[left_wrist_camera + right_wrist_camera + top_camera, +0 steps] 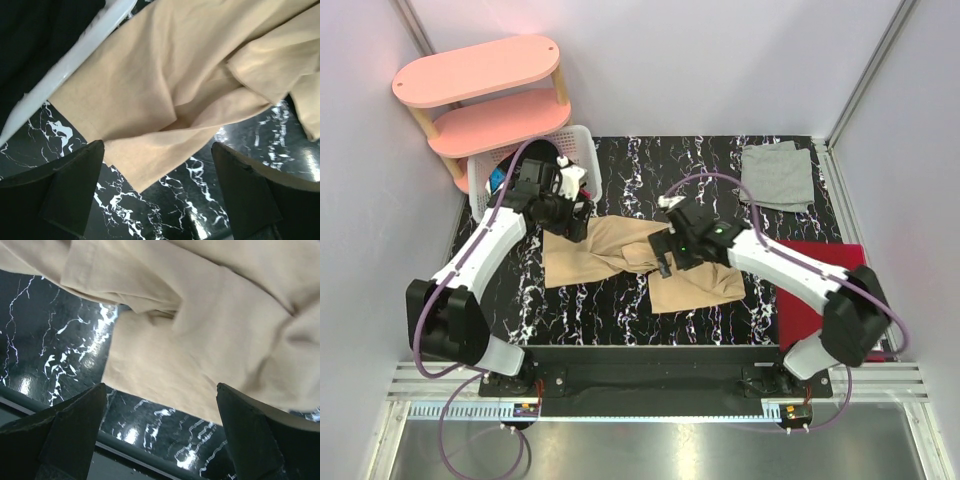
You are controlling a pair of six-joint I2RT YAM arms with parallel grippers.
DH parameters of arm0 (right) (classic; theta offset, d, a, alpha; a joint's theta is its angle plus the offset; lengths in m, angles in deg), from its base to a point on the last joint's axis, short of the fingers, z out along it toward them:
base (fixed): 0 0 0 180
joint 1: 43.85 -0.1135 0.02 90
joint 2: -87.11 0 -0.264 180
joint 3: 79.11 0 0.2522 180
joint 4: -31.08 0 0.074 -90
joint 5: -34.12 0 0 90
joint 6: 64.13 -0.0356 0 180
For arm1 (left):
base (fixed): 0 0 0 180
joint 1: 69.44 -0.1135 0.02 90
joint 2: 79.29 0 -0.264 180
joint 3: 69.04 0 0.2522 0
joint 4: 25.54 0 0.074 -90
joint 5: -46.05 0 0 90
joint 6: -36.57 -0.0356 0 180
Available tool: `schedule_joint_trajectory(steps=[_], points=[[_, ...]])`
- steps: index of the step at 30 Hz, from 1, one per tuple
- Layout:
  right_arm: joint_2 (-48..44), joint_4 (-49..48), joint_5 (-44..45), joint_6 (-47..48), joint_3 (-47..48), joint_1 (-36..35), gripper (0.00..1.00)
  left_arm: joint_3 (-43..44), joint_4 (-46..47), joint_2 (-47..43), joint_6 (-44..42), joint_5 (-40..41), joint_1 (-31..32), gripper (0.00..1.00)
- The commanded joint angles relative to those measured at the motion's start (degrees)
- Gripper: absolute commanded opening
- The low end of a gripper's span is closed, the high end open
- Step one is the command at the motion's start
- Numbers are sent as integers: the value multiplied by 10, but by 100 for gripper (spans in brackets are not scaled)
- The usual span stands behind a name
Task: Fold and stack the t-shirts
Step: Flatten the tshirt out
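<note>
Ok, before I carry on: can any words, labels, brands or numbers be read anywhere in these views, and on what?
No text can be read in any view.
tan t-shirt: plain, no print or tag showing.
grey t-shirt: plain.
red folder: plain.
Small coloured tags at the near edge: too small to read.
Contents of the white basket: too blurred to tell.

- The large t-shirt (620,262) lies spread out on the middle of the table (620,170).
- The small t-shirt (778,177) lies at the far right corner of the table, well apart from the large one.
- The folder (798,318) lies at the near right, partly under the right arm.
- The basket (582,135) stands at the far left, just beside the large t-shirt.
- The shelf (480,70) stands behind the basket.
</note>
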Motion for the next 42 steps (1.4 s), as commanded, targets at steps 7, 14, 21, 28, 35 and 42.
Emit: schedule_joint_trajectory(steps=[7, 14, 21, 28, 35, 42], points=[[118, -96, -12, 19, 95, -36, 100, -82, 117, -2, -15, 2, -40, 85], [201, -115, -34, 33, 153, -38, 99, -131, 157, 8, -20, 15, -48, 78], [265, -123, -43, 38, 192, -50, 91, -145, 170, 30, -17, 25, -49, 75], [300, -124, -33, 40, 206, -53, 80, -167, 185, 21, -20, 29, -53, 75], [307, -123, -41, 35, 214, -52, 36, -193, 203, -4, -29, 43, -55, 74], [288, -122, -25, 36, 204, -53, 0, -212, 223, -28, -35, 64, -55, 73]])
